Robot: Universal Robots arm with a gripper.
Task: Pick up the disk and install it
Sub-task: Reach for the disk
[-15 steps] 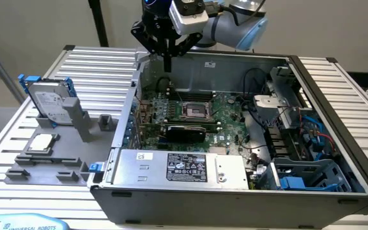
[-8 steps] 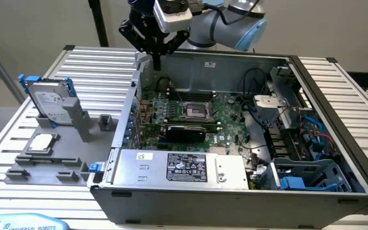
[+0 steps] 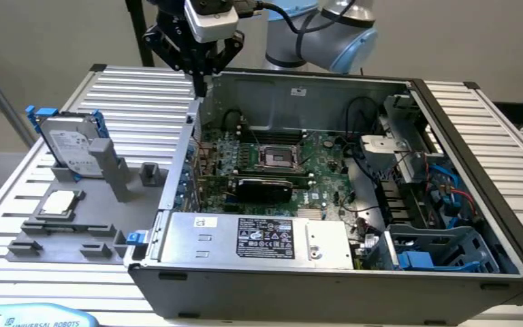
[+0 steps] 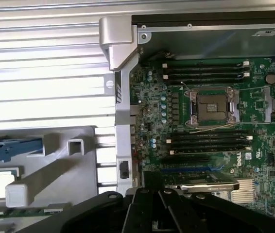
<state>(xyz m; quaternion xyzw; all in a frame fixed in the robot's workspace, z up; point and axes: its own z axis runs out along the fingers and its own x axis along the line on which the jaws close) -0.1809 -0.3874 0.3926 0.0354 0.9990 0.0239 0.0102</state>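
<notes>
Count from my station: one arm, one gripper (image 3: 201, 83), one disk (image 3: 66, 144), one small square chip (image 3: 59, 202), one grey fixture (image 3: 73, 233) and one open computer case (image 3: 334, 289). The disk stands on edge in the fixture, on the exterior view's left, well apart from the gripper and outside the case; the wrist view shows its blue carrier (image 4: 11, 149) edge-on. The chip lies flat in the same fixture, near the disk. The gripper hangs above the case's back corner nearest the fixture. Its fingers look drawn together with nothing between them, though the wrist view shows the black gripper body (image 4: 162, 213) too close for me to confirm this. Inside the case I note one motherboard (image 3: 325, 153) with one bare processor socket (image 4: 212, 107) and one silver power supply (image 3: 261, 238). Everything rests on a ribbed aluminium table (image 3: 134, 88) before a pale wall. A light-blue item marked "UNIVERSAL ROBOTS" (image 3: 35, 319) is cut off at the frame edge.
</notes>
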